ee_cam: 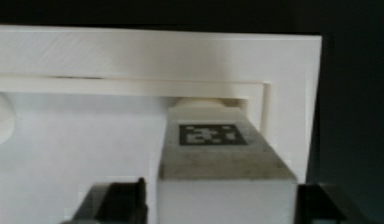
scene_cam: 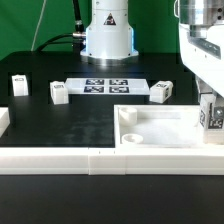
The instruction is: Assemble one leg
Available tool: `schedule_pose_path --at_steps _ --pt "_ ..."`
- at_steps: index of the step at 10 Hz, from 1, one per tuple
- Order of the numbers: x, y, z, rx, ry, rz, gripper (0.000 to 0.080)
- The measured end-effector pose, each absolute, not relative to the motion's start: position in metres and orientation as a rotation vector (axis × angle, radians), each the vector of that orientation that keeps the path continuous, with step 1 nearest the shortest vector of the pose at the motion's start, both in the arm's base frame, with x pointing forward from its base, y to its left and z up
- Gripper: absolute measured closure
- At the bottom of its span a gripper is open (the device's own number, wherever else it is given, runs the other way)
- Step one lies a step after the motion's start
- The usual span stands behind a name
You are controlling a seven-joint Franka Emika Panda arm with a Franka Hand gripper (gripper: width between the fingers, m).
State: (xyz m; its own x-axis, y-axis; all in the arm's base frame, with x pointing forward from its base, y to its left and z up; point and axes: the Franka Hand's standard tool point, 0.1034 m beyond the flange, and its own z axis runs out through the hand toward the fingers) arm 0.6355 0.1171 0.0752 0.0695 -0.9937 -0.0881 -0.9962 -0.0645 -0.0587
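My gripper (scene_cam: 209, 118) stands at the exterior view's right, over the right rim of the large white panel (scene_cam: 150, 130). It is shut on a leg (ee_cam: 219, 160), a white block with a black-and-white tag. In the wrist view the leg sits between the two dark fingers (ee_cam: 118, 202), and its far end reaches the panel's (ee_cam: 100, 60) inner corner by the raised rim. Whether it touches the panel I cannot tell. Three more legs lie on the black table: one at the far left (scene_cam: 20, 84), one left of the middle (scene_cam: 58, 93), and one right of the middle (scene_cam: 161, 92).
The marker board (scene_cam: 105, 85) lies at the back middle, in front of the robot base (scene_cam: 108, 35). A long low white wall (scene_cam: 70, 160) runs along the table's front. A white piece (scene_cam: 3, 120) shows at the left edge.
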Motion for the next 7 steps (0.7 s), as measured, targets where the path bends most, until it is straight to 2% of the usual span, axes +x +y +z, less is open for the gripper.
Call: schedule_pose_path --at_steps 1,2,3,7 --pt "0.6366 0.1163 0.0762 -2.291 1.993 0.032 0.0293" --pt "0.6376 0.1158 0.0777 -2.319 1.963 0.035 0.0293" --pt "0.638 0.1154 0.0781 -2.393 1.873 0.026 0.0176" --pt "0.6394 0.1199 0.0784 -2.785 1.262 0.03 0.0151"
